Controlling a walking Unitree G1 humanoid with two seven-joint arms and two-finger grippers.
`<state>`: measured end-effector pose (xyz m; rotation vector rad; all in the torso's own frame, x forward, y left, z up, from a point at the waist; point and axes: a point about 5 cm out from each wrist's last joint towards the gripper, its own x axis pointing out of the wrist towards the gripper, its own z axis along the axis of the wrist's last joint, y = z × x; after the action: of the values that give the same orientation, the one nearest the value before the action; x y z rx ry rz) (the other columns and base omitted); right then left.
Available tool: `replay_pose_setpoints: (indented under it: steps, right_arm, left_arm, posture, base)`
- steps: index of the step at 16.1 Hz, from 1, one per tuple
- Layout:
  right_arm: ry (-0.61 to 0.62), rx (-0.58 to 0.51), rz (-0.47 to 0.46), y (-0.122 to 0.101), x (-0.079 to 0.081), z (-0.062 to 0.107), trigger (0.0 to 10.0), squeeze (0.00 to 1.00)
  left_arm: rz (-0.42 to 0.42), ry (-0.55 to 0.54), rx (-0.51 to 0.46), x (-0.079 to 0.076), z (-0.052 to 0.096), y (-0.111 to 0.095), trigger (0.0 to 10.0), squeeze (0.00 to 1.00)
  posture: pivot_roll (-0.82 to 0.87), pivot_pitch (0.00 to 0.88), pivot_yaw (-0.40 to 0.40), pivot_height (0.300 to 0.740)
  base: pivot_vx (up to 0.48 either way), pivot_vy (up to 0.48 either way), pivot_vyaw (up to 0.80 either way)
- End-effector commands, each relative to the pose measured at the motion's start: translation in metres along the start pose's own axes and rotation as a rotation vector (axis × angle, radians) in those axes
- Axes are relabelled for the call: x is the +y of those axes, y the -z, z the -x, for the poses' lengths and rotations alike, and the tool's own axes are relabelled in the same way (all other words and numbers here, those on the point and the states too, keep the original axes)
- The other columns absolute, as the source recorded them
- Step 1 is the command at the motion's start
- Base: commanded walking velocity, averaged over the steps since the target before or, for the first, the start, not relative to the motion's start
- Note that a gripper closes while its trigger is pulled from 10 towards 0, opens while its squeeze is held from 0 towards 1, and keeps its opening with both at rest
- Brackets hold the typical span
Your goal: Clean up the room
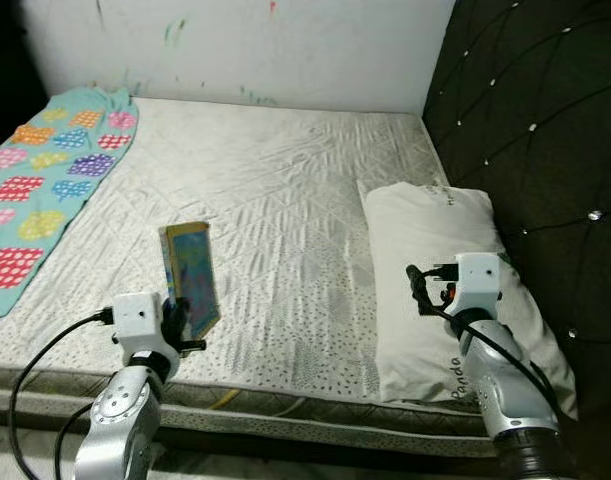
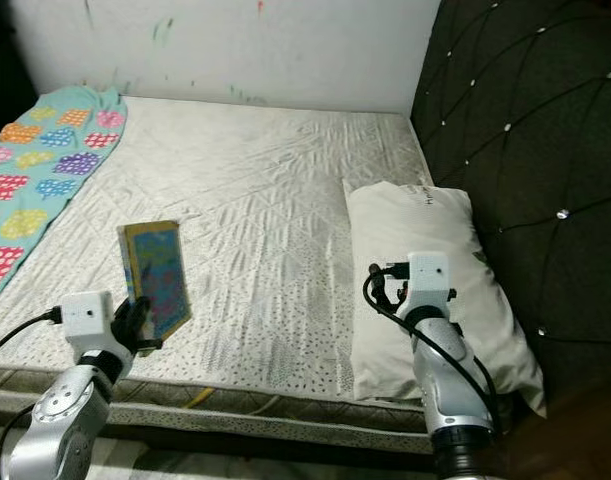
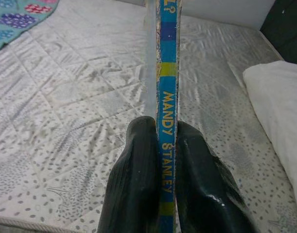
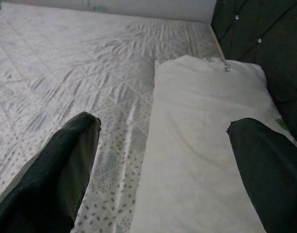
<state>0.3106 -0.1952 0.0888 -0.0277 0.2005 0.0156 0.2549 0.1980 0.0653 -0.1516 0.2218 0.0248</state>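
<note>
Blue and yellow, a thin book (image 1: 190, 275) is held upright in the left gripper (image 1: 182, 322) above the near edge of the mattress (image 1: 275, 200). In the left wrist view, its spine is seen clamped between the two black fingers (image 3: 138, 170). In the right wrist view, the right gripper (image 4: 163, 160) is held with fingers wide apart, a white pillow (image 4: 206, 145) lying beneath and between them, beside the dark headboard (image 4: 255, 34). A patterned blanket (image 1: 45, 170) is seen far beyond the left jaws.
</note>
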Motion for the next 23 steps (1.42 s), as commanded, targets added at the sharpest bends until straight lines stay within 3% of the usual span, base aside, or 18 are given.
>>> replay_pose_setpoints:
  steps: [1, 8, 13, 23]
  right_arm:
    - [0.005, 0.005, -0.008, 0.000, -0.002, 0.002, 10.0, 0.00]
    - [0.010, 0.008, -0.004, -0.002, 0.001, 0.000, 10.0, 0.00]
    - [-0.014, -0.016, -0.012, -0.005, 0.010, -0.004, 10.0, 0.00]
    - [-0.017, -0.029, 0.011, -0.006, 0.012, -0.007, 10.0, 0.00]
  left_arm:
    - [-0.003, 0.009, -0.050, -0.002, -0.002, -0.012, 10.0, 0.00]
    - [0.006, 0.020, -0.055, -0.005, -0.003, -0.015, 10.0, 0.00]
    - [0.009, 0.042, -0.067, -0.007, -0.004, -0.019, 10.0, 0.00]
    - [0.028, 0.068, -0.085, -0.015, -0.006, -0.022, 10.0, 0.00]
  posture:
    - [-0.07, 0.031, -0.028, 0.740]
    - [-0.06, 0.031, -0.022, 0.740]
    - [-0.04, 0.015, -0.025, 0.740]
    - [-0.04, 0.017, -0.023, 0.740]
  base:
    - [0.000, 0.000, -0.80]
    - [0.000, 0.000, -0.80]
    - [0.000, 0.000, 0.00]
    - [0.000, -0.064, 0.00]
